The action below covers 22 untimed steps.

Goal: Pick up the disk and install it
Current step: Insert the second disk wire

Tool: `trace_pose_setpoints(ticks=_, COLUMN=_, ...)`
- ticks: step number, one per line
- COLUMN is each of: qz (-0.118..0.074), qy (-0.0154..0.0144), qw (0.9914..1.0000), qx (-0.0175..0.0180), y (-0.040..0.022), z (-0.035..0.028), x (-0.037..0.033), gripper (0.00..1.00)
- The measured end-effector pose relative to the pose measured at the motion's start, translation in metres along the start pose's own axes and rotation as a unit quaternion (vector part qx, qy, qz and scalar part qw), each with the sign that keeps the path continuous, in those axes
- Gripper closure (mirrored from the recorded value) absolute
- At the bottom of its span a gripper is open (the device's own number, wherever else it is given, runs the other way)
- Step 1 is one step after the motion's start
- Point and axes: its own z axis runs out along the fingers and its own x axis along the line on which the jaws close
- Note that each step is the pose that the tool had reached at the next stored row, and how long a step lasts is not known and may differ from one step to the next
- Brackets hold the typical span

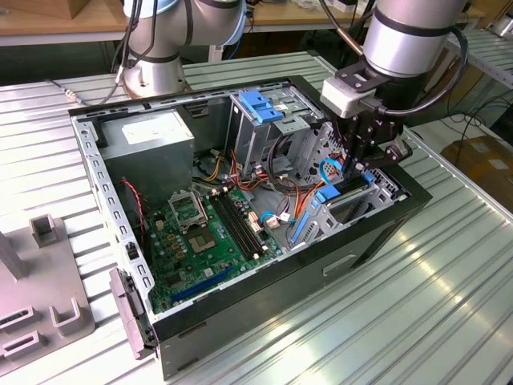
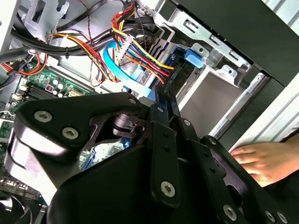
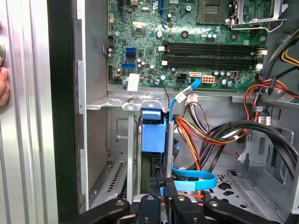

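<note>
The disk (image 1: pixel 346 188) stands on edge in the metal bay at the exterior view's right end of the open computer case (image 1: pixel 240 321), a dark strip with blue rails at both ends. My gripper (image 1: pixel 362 164) reaches down into the case directly over it. In the first wrist view the blue rail of the disk (image 3: pixel 153 137) lies just beyond my gripper (image 3: pixel 163 184), whose fingers are drawn together with their tips at the disk's near edge. In the second wrist view my gripper (image 2: pixel 161 93) comes to a point against the disk (image 2: pixel 176 60), beside a black plug on coloured wires.
Coloured cables (image 1: pixel 296 192) and a blue flat cable (image 3: pixel 194 179) crowd the space beside the bay. Motherboard (image 1: pixel 208 233), grey power supply (image 1: pixel 152 140) and a blue latch (image 1: pixel 260 104) on the drive cage fill the case. A person's hand (image 2: pixel 261 158) rests outside the case wall. A grey fixture (image 1: pixel 40 297) stands at the exterior view's left.
</note>
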Motion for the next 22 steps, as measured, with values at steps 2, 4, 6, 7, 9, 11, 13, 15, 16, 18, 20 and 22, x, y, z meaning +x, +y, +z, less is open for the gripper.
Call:
trace_pose_setpoints(ticks=2, qz=0.0, qy=0.0, qw=1.0, qx=0.0002, y=0.0001, z=0.0008, x=0.0001, gripper=0.84)
trace_pose_setpoints(ticks=4, qz=0.0, qy=0.0001, qw=1.0, qx=0.0006, y=0.0002, z=0.0021, x=0.0001, gripper=0.84)
trace_pose_setpoints(ticks=6, qz=0.0, qy=0.0001, qw=1.0, qx=0.0011, y=0.0004, z=0.0028, x=0.0002, gripper=0.84)
trace_pose_setpoints(ticks=7, qz=0.0, qy=0.0001, qw=1.0, qx=0.0012, y=0.0004, z=0.003, x=0.0002, gripper=0.84)
trace_pose_setpoints(ticks=9, qz=0.0, qy=0.0, qw=1.0, qx=0.0015, y=0.0006, z=0.0037, x=0.0005, gripper=0.84)
trace_pose_setpoints(ticks=11, qz=0.0, qy=0.0, qw=1.0, qx=0.0016, y=0.0007, z=0.0042, x=0.0011, gripper=0.84)
trace_pose_setpoints(ticks=13, qz=0.0, qy=0.0001, qw=1.0, qx=0.0019, y=0.0008, z=0.005, x=0.0017, gripper=0.84)
trace_pose_setpoints(ticks=15, qz=0.0, qy=0.0002, qw=1.0, qx=0.002, y=0.0009, z=0.0055, x=0.0019, gripper=0.84)
trace_pose_setpoints(ticks=16, qz=0.0, qy=0.0001, qw=1.0, qx=0.002, y=0.001, z=0.006, x=0.002, gripper=0.84)
trace_pose_setpoints(ticks=18, qz=0.0, qy=0.0002, qw=1.0, qx=0.0021, y=0.0011, z=0.0066, x=0.0021, gripper=0.84)
trace_pose_setpoints(ticks=20, qz=0.0, qy=0.0002, qw=1.0, qx=0.0021, y=0.0012, z=0.0073, x=0.0021, gripper=0.84)
trace_pose_setpoints(ticks=22, qz=0.0, qy=0.0001, qw=1.0, qx=0.0022, y=0.0014, z=0.0082, x=0.0022, gripper=0.84)
